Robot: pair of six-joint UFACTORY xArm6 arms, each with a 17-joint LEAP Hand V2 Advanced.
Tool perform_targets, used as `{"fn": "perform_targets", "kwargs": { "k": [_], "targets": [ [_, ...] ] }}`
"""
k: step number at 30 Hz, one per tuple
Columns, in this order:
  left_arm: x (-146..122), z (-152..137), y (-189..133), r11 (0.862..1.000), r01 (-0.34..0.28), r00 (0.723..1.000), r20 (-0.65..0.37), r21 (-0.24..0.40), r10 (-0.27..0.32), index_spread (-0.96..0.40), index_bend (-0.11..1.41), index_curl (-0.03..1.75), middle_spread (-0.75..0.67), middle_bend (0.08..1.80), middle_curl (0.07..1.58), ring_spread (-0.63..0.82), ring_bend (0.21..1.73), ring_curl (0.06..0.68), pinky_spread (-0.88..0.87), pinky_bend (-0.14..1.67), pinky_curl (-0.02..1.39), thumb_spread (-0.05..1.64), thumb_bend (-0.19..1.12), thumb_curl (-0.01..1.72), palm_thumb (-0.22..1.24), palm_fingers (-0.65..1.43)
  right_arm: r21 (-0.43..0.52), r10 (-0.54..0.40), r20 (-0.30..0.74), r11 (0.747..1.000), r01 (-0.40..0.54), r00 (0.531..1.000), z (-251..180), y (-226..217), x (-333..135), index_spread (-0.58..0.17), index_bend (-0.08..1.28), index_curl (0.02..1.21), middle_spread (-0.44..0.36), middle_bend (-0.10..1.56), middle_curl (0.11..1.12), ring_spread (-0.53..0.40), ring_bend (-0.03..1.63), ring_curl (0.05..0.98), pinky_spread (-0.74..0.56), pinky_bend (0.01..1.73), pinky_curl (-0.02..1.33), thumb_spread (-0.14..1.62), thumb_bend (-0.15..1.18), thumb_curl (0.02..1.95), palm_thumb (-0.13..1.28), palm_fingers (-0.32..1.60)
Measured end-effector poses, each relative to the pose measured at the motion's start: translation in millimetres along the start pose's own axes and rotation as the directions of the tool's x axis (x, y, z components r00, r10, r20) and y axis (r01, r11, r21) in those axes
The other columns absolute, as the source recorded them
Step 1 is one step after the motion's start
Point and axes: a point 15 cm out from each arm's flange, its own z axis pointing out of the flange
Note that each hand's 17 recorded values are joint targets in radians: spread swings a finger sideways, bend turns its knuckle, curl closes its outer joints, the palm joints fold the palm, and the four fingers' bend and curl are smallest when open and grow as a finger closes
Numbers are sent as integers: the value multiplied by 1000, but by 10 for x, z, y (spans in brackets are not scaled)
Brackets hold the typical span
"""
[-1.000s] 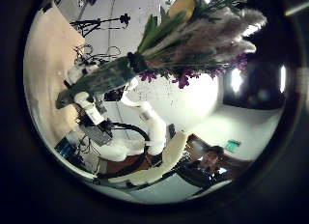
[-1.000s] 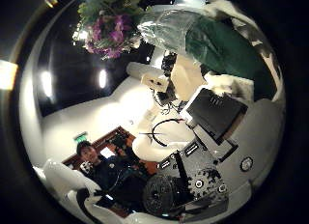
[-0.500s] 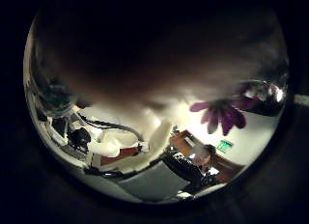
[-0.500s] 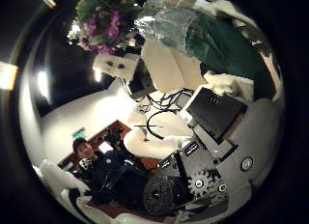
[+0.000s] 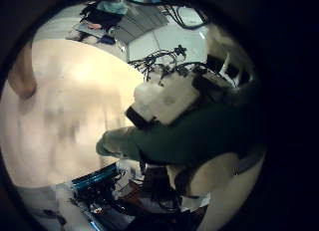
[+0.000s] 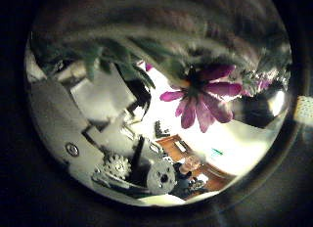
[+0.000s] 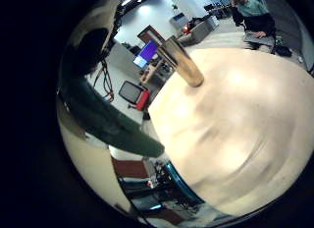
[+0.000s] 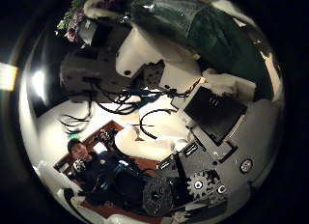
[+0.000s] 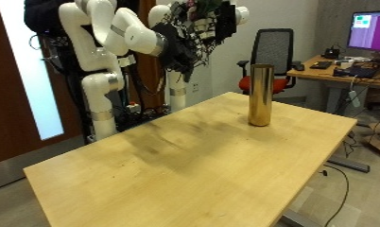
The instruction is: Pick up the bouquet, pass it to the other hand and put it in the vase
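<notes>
We count one bouquet (image 9: 200,17), one vase (image 9: 259,95) and two hands, all over one table (image 9: 178,175). In the outside view the bouquet is held high in the air where the two hands meet, well above the tabletop and well apart from the vase, which stands upright and alone near the table's far edge. From the right hand (image 8: 208,137) the green-wrapped stem bundle (image 8: 208,36) lies right against the palm and across the fingers. We judge those fingers to be curled round the wrap and carrying it, with the blooms sticking out past the thumb side. The left hand (image 8: 97,50) has its palm close to the same bundle. The green wrap (image 5: 189,136) fills much of its little-finger side, and a purple flower (image 6: 201,90) sits just off its thumb side. We cannot tell whether its fingers are apart or closed on the stem. We expect the bouquet to be light and soft, with a crinkly wrap that may slide and heads that crush easily. The wrapped stem is the place for the fingers, beside the right hand's grip and clear of the petals. The vase looks tall, narrow and smooth, so we judge it could tip if it is knocked.
</notes>
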Motion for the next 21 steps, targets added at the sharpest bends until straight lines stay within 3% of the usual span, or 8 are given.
{"fn": "perform_targets", "kwargs": {
  "k": [5, 9, 11, 12, 14, 16, 17, 21],
  "targets": [
    [105, -158, -96, 989, -63, 998, 2, 133, 64, -345, 341, 118, -580, 845, 889, -458, 1362, 499, -631, 1233, 582, 820, -20, 463, 946, 1118, 49, 21, -9, 999, -20, 1000, -97, -64, 83, -244, 1015, 879, -129, 1300, 720, -217, 1332, 686, -296, 1083, 1100, 618, -51, 818, 950, 1098],
    [201, -227, -111, 977, -119, 992, 58, 175, 111, -500, 666, 200, -622, 887, 1006, -435, 1391, 535, -588, 1272, 608, 769, -13, 516, 1033, 1117, 100, 108, 36, 989, -111, 994, -73, 89, 238, -278, 841, 845, -142, 1183, 691, -223, 1287, 653, -336, 1098, 1010, 693, -45, 743, 871, 1035],
    [255, -238, -121, 976, -131, 990, 68, 176, 121, -547, 778, 247, -629, 902, 1045, -429, 1400, 547, -570, 1274, 614, 713, -17, 550, 1054, 1097, 132, 148, 51, 979, -153, 988, -108, 119, 305, -301, 692, 823, -168, 1062, 665, -256, 1224, 625, -420, 1020, 927, 677, -37, 713, 865, 719],
    [279, -244, -129, 975, -137, 989, 73, 176, 126, -568, 840, 282, -634, 911, 1065, -429, 1406, 555, -564, 1275, 618, 668, -16, 579, 1073, 1077, 137, 162, 55, 976, -168, 985, -120, 112, 305, -309, 665, 821, -178, 1029, 659, -275, 1154, 608, -422, 860, 886, 707, -25, 697, 878, 410],
    [348, -269, -148, 972, -153, 987, 84, 177, 140, -586, 876, 317, -636, 929, 1085, -428, 1416, 563, -560, 1270, 621, 609, -18, 611, 1086, 1058, 137, 185, 65, 972, -193, 981, -129, 103, 313, -314, 689, 807, -163, 964, 631, -221, 990, 574, -241, 697, 873, 781, -23, 677, 875, 71],
    [433, -299, -162, 968, -171, 983, 98, 181, 155, -601, 901, 351, -639, 938, 1100, -428, 1422, 571, -556, 1269, 624, 554, -18, 640, 1098, 1043, 136, 192, 67, 970, -200, 979, -137, 95, 314, -313, 452, 623, -53, 583, 465, -1, 736, 414, 117, 674, 733, 861, -36, 631, 837, -173],
    [471, -313, -167, 967, -178, 981, 105, 184, 160, -608, 909, 374, -640, 946, 1108, -427, 1424, 575, -553, 1269, 628, 517, -21, 660, 1100, 1032, 136, 195, 66, 970, -202, 979, -139, 92, 316, -316, 363, 561, -7, 475, 415, 57, 660, 374, 227, 642, 686, 882, -33, 613, 824, -148],
    [662, -378, -189, 956, -223, 970, 143, 193, 197, -622, 907, 445, -640, 968, 1126, -427, 1442, 586, -547, 1271, 636, 443, -21, 708, 1110, 1011, 136, 213, 64, 966, -220, 975, -164, 90, 334, -327, 219, 466, 60, 327, 355, 137, 541, 317, 364, 545, 596, 903, -35, 576, 800, -102]
  ]
}}
